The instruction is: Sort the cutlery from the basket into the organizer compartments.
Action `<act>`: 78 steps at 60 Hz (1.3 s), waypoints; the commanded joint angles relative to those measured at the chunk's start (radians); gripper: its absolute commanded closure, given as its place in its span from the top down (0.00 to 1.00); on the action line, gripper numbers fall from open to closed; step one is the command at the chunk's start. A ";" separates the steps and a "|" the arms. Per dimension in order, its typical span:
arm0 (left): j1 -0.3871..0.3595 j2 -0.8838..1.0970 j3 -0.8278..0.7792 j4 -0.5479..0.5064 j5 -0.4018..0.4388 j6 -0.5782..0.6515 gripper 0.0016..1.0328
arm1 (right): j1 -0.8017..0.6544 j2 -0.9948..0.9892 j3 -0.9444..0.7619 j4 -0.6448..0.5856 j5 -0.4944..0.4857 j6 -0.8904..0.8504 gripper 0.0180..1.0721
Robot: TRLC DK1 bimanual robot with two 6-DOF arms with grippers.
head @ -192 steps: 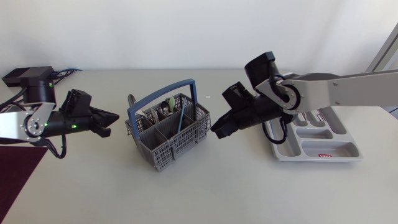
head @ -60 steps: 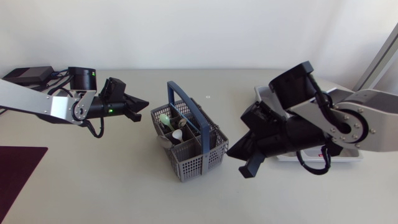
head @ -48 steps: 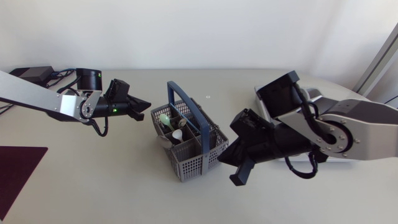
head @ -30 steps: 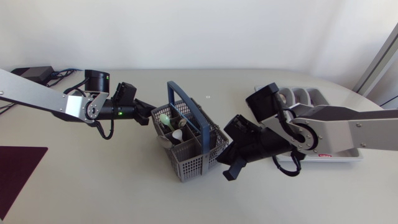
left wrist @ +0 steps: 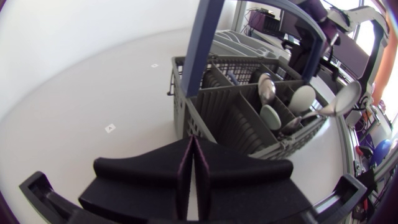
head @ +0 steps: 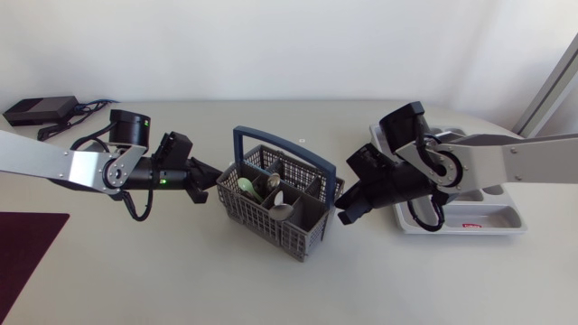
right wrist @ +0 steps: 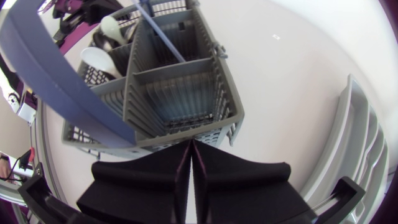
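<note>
The grey cutlery basket [head: 298, 236] with a blue handle [head: 271, 138] stands mid-table, holding several spoons [head: 246, 187]. My left gripper [head: 215, 177] is shut and empty, its tip at the basket's left corner. My right gripper [head: 342, 216] is also shut and empty, with its tip at the basket's right end. In the left wrist view the shut gripper [left wrist: 191, 142] points at the basket [left wrist: 217, 118], with spoon bowls [left wrist: 303, 97] beyond. In the right wrist view the shut gripper [right wrist: 189, 145] meets the basket's wall [right wrist: 180, 102]. The grey organizer [head: 483, 219] lies right, partly behind my right arm.
A black box [head: 36, 110] with cables sits at the far left back corner. A dark red mat [head: 27, 242] lies at the left front. The organizer's rim [right wrist: 360, 143] runs just beside my right gripper. Bare table stretches in front of the basket.
The basket has turned on the table, its long side now running more nearly left to right, at a slant. My left gripper dropped to its left corner; my right gripper swung back to its right end.
</note>
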 commanded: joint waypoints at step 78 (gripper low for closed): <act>-0.044 -0.196 -0.092 -0.040 -0.090 0.037 0.16 | -0.037 -0.011 0.043 0.010 0.030 -0.021 0.10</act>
